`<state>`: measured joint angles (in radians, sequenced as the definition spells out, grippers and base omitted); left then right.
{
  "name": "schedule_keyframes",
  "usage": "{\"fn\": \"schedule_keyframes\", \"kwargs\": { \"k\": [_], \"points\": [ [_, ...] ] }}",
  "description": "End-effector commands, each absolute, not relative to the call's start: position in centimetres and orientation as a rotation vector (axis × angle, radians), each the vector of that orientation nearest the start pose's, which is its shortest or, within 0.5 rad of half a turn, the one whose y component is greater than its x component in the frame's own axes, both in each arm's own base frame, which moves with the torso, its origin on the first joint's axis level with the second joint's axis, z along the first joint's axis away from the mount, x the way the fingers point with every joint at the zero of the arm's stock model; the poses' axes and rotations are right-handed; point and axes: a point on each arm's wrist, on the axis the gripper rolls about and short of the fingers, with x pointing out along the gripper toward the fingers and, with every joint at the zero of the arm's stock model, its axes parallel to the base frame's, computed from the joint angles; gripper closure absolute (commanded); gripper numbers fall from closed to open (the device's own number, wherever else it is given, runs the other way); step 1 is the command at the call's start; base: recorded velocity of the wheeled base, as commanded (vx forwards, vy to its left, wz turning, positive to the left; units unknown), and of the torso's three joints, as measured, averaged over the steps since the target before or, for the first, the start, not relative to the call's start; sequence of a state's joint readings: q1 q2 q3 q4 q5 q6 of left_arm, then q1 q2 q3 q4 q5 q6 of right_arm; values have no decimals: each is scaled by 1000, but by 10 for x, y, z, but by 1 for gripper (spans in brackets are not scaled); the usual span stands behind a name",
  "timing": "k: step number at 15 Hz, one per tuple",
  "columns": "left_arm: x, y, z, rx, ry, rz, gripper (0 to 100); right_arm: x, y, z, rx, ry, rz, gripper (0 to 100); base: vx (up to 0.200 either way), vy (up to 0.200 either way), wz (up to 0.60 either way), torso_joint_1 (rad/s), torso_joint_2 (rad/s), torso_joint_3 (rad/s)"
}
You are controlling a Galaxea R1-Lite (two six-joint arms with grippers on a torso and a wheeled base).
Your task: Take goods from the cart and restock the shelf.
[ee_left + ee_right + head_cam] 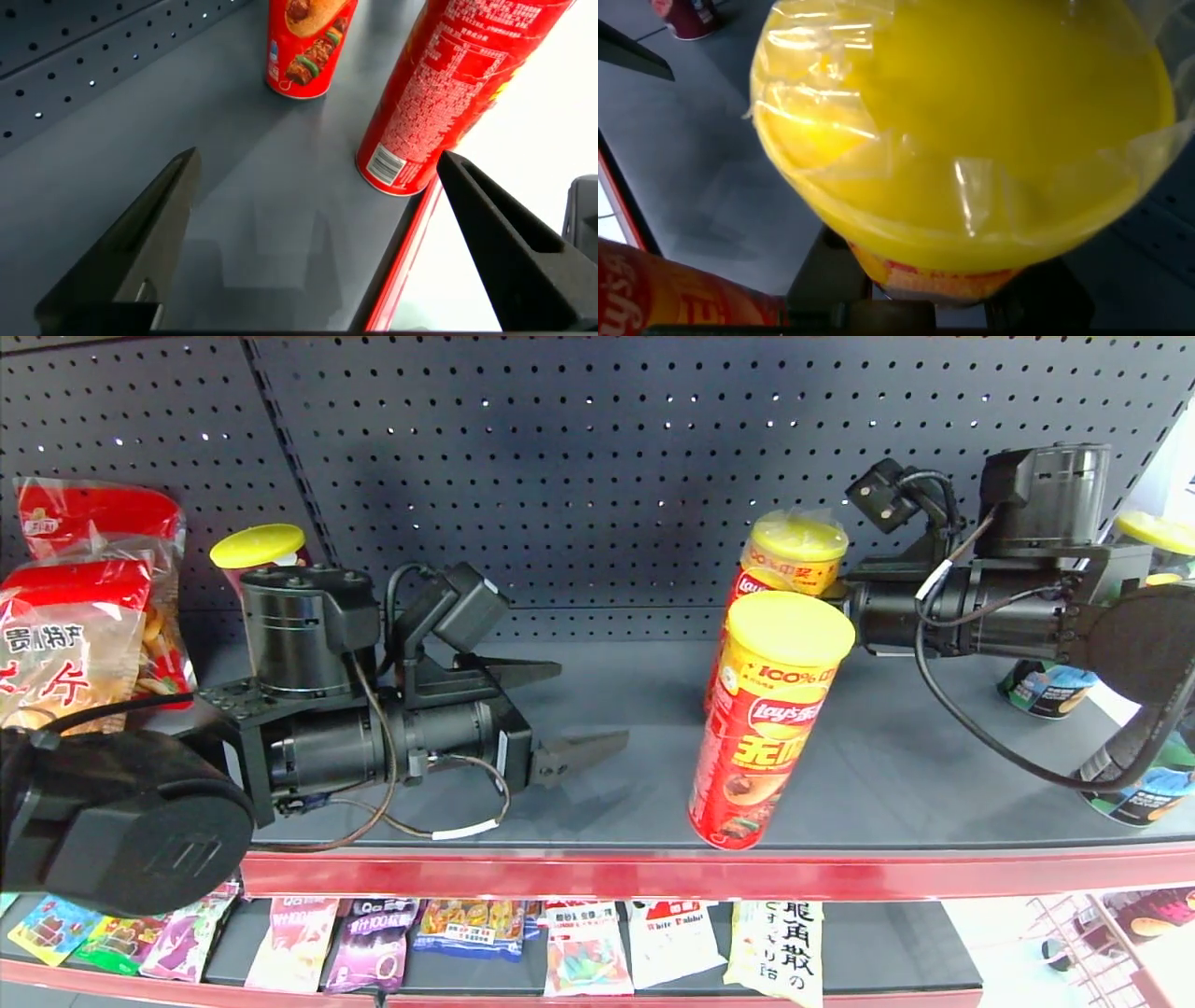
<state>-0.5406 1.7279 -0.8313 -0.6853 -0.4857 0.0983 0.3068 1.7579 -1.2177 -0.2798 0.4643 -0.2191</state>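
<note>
**Operator:** Head view, status?

**Technician:** The left gripper (569, 714) hangs over the grey shelf (887, 775), jaws spread, nothing between them. The right gripper (840, 590) reaches in from the right and is closed around the rear can (794, 555), just below its yellow lid. The front can (766, 719) stands upright near the shelf's red edge, directly in front of the rear can. Snack bags (84, 607) sit at the far left.

**Operator:** Left wrist view?

**Technician:** The left gripper (318, 159) is wide open above bare shelf (140, 121). The front can (448, 93) stands beside the edge; the rear can (304, 47) stands farther in, base on the shelf.

**Operator:** Right wrist view?

**Technician:** The rear can (971, 140) sits lid-up between dark fingers (822, 275). The front can (673, 289) shows just beside it.
</note>
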Motion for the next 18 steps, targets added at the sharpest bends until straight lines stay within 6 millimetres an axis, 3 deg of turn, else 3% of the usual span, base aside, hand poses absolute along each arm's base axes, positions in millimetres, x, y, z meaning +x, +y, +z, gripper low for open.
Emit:
{"fn": "schedule_keyframes", "kwargs": {
  "k": [1,6,7,13,18],
  "points": [
    [264,-170,185,95,172,-1032,0,318,114,246,-187,174,799,100,0,0,0,0,0,0],
    [264,-170,185,95,174,-1031,0,315,121,237,-188,204,824,100,0,0,0,0,0,0],
    [264,-170,185,95,172,-1031,0,315,122,236,-188,207,825,0,0,0,0,0,0,0],
    [265,-171,185,95,174,-1031,0,305,117,241,-182,199,812,0,0,0,0,0,0,0],
    [271,-175,179,97,191,-1031,0,285,77,244,-173,208,696,0,0,0,0,0,0,0]
  ]
}}
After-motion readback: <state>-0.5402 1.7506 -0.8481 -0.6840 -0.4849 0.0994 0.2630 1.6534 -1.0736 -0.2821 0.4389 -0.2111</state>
